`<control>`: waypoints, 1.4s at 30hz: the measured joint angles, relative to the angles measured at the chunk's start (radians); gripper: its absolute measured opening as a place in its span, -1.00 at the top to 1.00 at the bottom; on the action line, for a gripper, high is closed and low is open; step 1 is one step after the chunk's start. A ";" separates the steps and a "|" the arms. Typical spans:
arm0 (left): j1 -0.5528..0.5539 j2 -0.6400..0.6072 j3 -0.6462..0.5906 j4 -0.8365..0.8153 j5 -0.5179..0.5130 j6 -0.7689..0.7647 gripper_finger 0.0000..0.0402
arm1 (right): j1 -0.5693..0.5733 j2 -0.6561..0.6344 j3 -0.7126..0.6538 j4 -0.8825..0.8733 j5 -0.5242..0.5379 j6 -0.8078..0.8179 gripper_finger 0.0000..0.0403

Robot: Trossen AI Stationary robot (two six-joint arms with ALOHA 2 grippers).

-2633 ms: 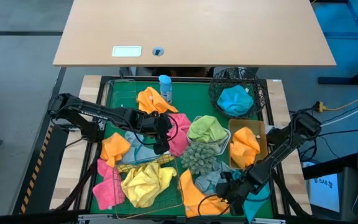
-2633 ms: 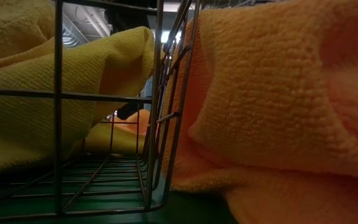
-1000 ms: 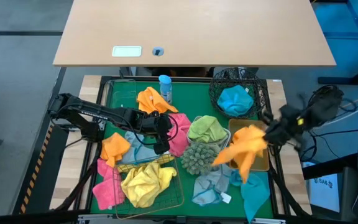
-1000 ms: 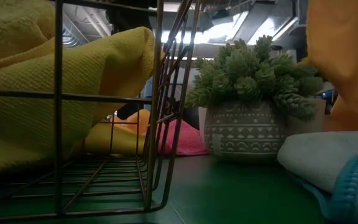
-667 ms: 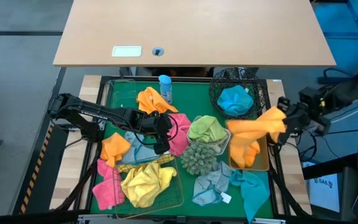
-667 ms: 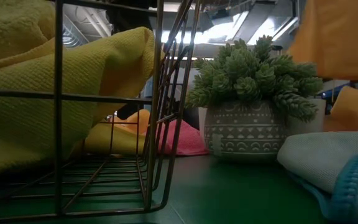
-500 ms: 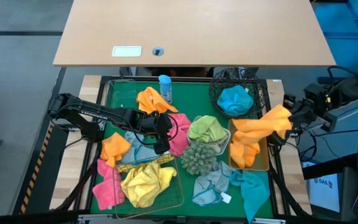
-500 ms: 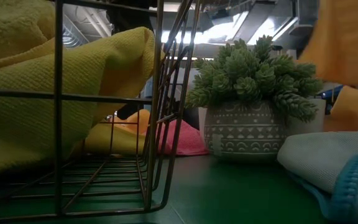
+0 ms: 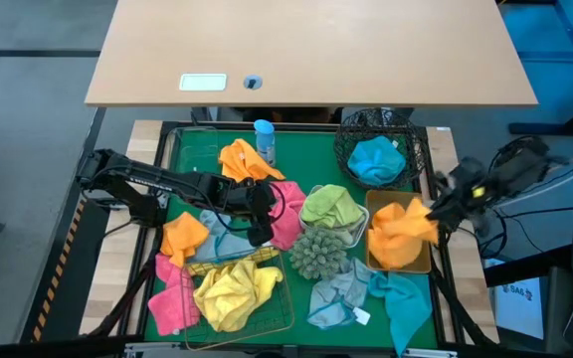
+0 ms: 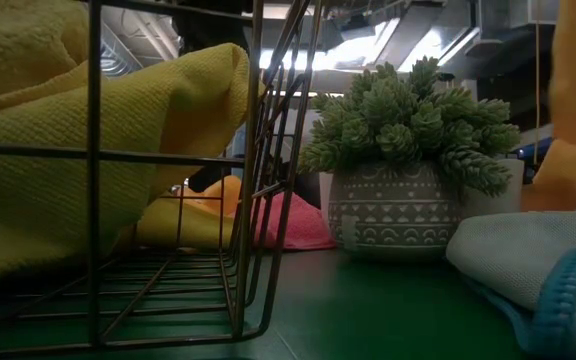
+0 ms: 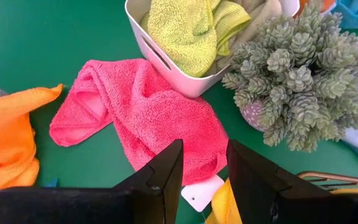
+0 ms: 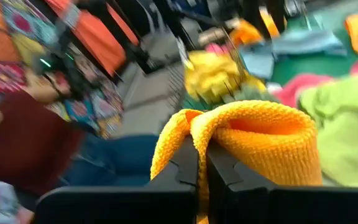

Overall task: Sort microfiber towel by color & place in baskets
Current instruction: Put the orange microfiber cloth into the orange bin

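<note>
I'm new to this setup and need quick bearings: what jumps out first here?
The right gripper holds an orange towel over the tan tray at the table's right side. Bright towels litter the green mat, with a yellow towel in the gold wire basket at the front. The left gripper hangs over a pink towel.

A light wooden desk [image 9: 311,50] stands on grey floor [image 9: 28,149].
</note>
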 joint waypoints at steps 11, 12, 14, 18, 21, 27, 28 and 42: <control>0.000 0.000 0.000 0.011 0.000 -0.011 0.41 | 0.000 0.000 -0.323 0.001 -0.001 0.209 0.99; 0.000 0.000 0.000 0.014 0.000 -0.010 0.41 | 0.000 0.000 -0.350 0.001 -0.001 0.235 0.99; 0.000 0.000 0.000 0.017 0.000 -0.010 0.41 | 0.000 0.000 -0.399 0.000 -0.001 0.290 0.99; 0.000 0.000 0.000 0.017 0.000 -0.010 0.41 | 0.000 0.000 -0.471 -0.040 -0.001 0.430 0.99; 0.000 0.000 0.000 0.017 0.000 -0.010 0.41 | 0.000 0.007 -0.502 -0.043 0.004 0.468 0.99; 0.000 0.000 0.000 0.017 0.000 -0.010 0.41 | 0.000 0.061 -0.513 -0.029 0.017 0.472 0.99; 0.000 0.000 0.000 0.017 0.000 -0.010 0.41 | 0.000 0.074 -0.513 -0.031 0.014 0.471 0.99; 0.000 0.000 0.000 0.016 0.000 -0.002 0.41 | 0.000 0.131 -0.512 -0.028 -0.021 0.445 0.75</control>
